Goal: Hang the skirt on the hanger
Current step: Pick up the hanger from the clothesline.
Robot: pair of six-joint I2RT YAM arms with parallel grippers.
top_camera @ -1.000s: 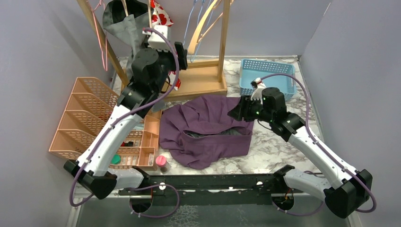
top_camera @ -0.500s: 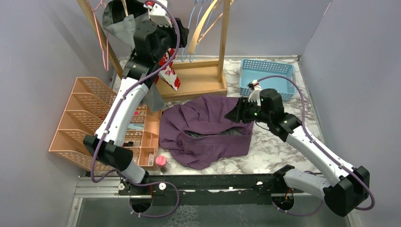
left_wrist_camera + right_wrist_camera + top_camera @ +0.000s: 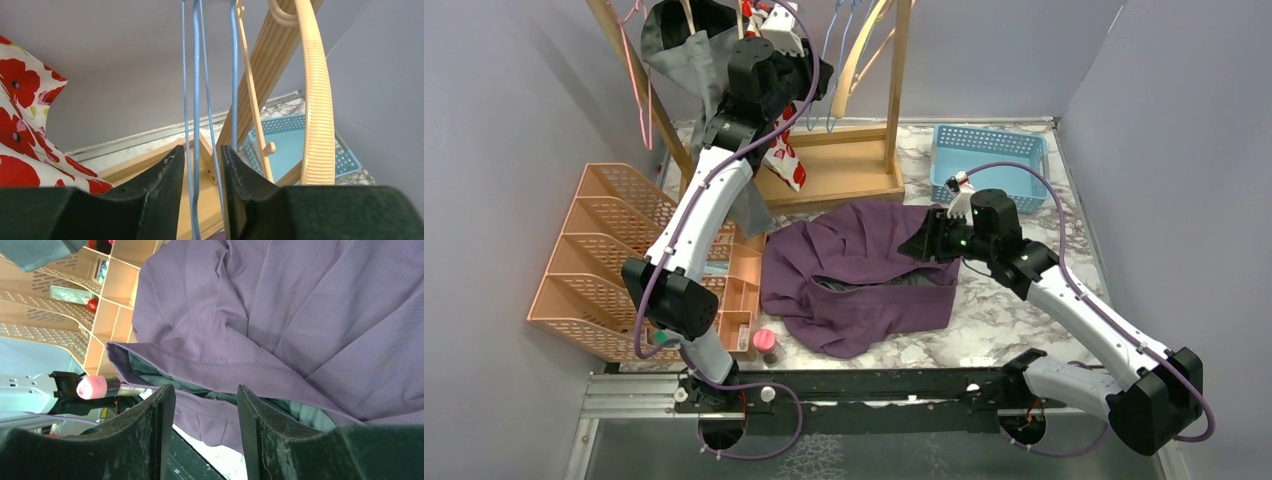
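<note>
The purple skirt (image 3: 859,275) lies crumpled on the marble table, its grey lining showing at the open waist (image 3: 280,305). Thin blue wire hangers (image 3: 196,100) hang from the wooden rack at the back (image 3: 835,25). My left gripper (image 3: 819,75) is raised to them. In the left wrist view its jaws (image 3: 202,150) stand a narrow gap apart with the blue wires running between them, not visibly pinched. My right gripper (image 3: 916,243) hovers over the skirt's right edge, open (image 3: 206,389), with nothing between its fingers.
A ribbed beige hanger (image 3: 315,100) hangs right of the blue ones. The rack's wooden base (image 3: 849,170) sits behind the skirt. A poppy-print cloth (image 3: 779,150) and a grey garment (image 3: 679,45) hang at left. A blue basket (image 3: 989,160) stands back right, an orange organiser (image 3: 614,250) at left.
My left arm has moved across to the blue hangers, and its jaws have narrowed around the wires. The right arm has barely shifted.
</note>
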